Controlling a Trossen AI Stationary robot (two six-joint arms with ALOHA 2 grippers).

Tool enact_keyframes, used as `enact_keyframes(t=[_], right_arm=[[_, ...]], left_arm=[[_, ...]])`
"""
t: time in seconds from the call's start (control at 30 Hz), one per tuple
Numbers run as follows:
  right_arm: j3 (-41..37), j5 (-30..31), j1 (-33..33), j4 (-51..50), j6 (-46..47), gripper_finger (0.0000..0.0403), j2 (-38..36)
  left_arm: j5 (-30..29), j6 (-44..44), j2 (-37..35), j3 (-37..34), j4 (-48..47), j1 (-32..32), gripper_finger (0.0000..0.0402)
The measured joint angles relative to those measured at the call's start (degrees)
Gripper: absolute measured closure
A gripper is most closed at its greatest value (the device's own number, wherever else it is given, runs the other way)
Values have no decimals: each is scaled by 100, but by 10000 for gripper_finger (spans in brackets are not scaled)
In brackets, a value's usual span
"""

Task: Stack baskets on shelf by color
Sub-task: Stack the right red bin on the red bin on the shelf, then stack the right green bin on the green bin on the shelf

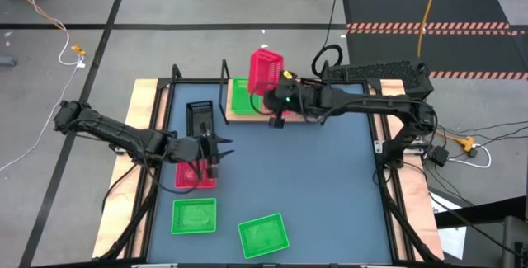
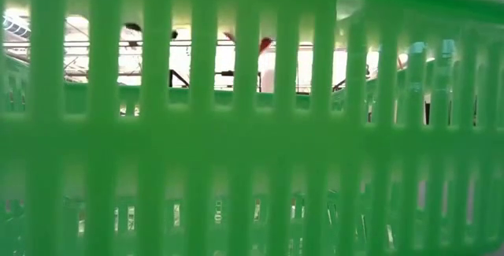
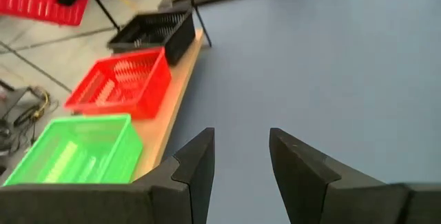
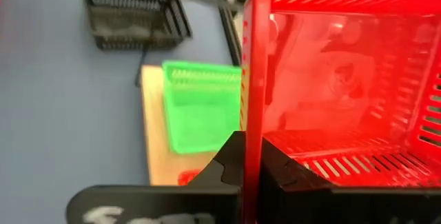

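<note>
Green basket point(image 2: 252, 153) fills foreground; right claw point(image 4: 251, 158) lifts tilted red basket point(image 1: 266, 72).

Shelf point(image 1: 239, 113), a tan board in a black rod frame, at the table's far edge, bearing a green basket point(image 1: 240, 95) and a small red basket point(image 1: 279, 120). Red basket point(image 1: 266, 72) tilted above it. Black basket point(image 1: 200, 118) left; red point(image 1: 195, 174) and two green point(image 1: 194, 216) point(image 1: 264, 235) nearer.
</note>
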Motion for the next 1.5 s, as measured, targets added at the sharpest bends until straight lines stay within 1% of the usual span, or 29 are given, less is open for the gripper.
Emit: enact_keyframes(t=[0.1, 0.13, 0.27, 0.37, 0.53, 0.8, 1.0, 1.2, 1.37, 1.5], right_arm=[[-1, -76, -290, -305, 190, 403, 88], [-14, -204, -385, -401, 223, 403, 104], [-218, -777, -661, -345, 298, 403, 80], [-444, -782, -826, -356, 301, 403, 87], [-908, -1236, -1065, -312, 326, 403, 89], [-1205, -1267, -1067, -323, 240, 401, 89], [-1224, -1248, -1073, -339, 267, 368, 89], [-1224, -1232, -1068, -342, 233, 312, 89], [-1226, -1064, -1048, -354, 743, 274, -27], [-1226, -1049, -886, -378, 1200, 268, -317]], left_arm=[[2, -61, 0, 0, -293, 47, 259], [1, -99, 0, 0, -381, 57, 259], [0, -166, 0, 0, -639, 121, 259], [2, -164, 0, 0, -726, 163, 259], [0, -157, 0, 0, -730, 251, 259], [-2, -101, 0, 0, -717, 398, 259], [-2, -134, 0, 0, -715, 545, 259], [-2, -165, 0, 0, -710, 597, 259], [-2, -333, 0, 0, -729, 595, 259], [-1, -476, 0, 0, -855, 595, 259]])
